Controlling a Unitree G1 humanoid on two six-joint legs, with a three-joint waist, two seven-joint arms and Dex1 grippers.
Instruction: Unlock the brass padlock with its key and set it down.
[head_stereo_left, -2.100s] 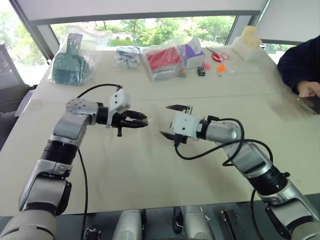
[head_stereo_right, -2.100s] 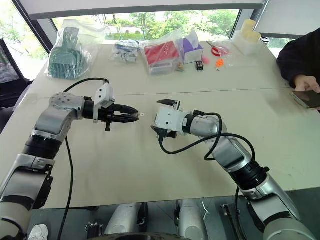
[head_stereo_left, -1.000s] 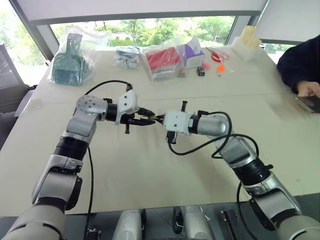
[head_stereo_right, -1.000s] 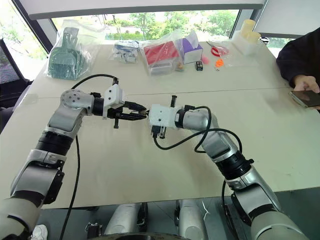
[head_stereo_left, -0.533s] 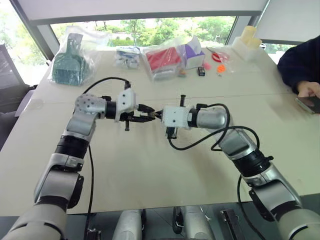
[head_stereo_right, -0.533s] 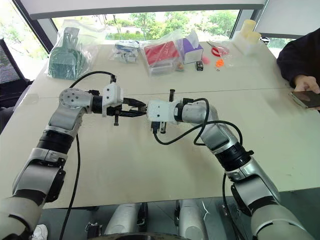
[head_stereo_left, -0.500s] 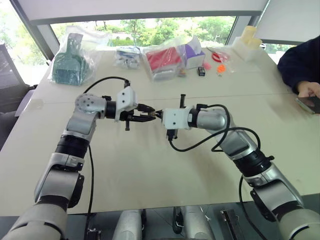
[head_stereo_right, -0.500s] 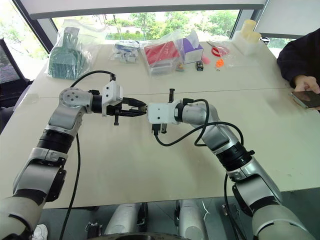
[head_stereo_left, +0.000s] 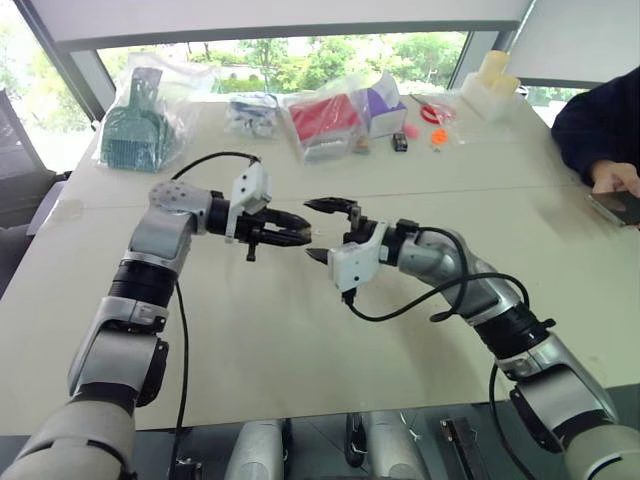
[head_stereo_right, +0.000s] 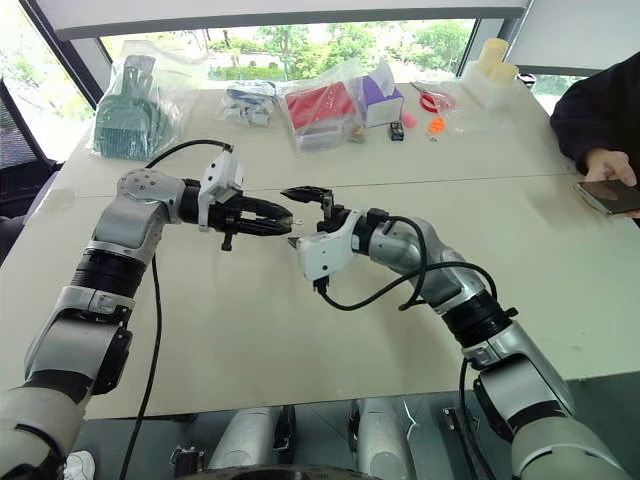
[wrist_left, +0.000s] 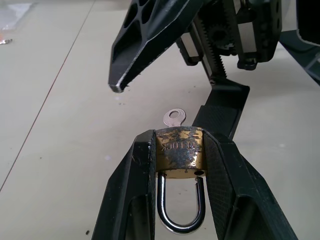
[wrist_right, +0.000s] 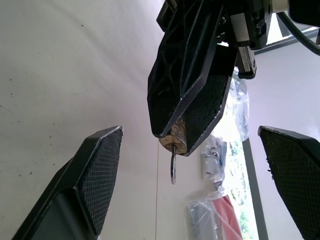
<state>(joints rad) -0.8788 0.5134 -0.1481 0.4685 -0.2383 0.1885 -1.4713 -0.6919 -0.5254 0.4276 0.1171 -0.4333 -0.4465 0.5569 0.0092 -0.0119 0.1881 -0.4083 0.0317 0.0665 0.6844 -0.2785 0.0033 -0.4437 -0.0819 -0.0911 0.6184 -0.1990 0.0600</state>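
Observation:
My left gripper (head_stereo_left: 300, 230) is shut on the brass padlock (wrist_left: 180, 150), its two fingers clamping the scuffed brass body from both sides. The silver shackle (wrist_left: 180, 215) loops back between the fingers, and the key (wrist_left: 175, 118) sticks out of the lock's far end. My right gripper (head_stereo_left: 312, 229) is open; one finger (wrist_left: 150, 40) stands above the key and the other (wrist_left: 225, 112) below it, and neither touches it. In the right wrist view the key (wrist_right: 172, 169) hangs from the clamped lock between my wide-apart fingers (wrist_right: 97, 180). Both hands hover above the table (head_stereo_left: 300, 340).
Bagged goods line the far side: a green dustpan set (head_stereo_left: 140, 120), a red pack (head_stereo_left: 325, 120), a purple box (head_stereo_left: 385, 100), and a small black block (head_stereo_left: 400, 142) with orange bits. At the right edge a person's hand (head_stereo_left: 612, 180) rests by a phone (head_stereo_left: 620, 207).
My right gripper, earlier shut at the key against the lock, has let go, opened wide and rolled. The left gripper has rolled a little in place, still holding the padlock.

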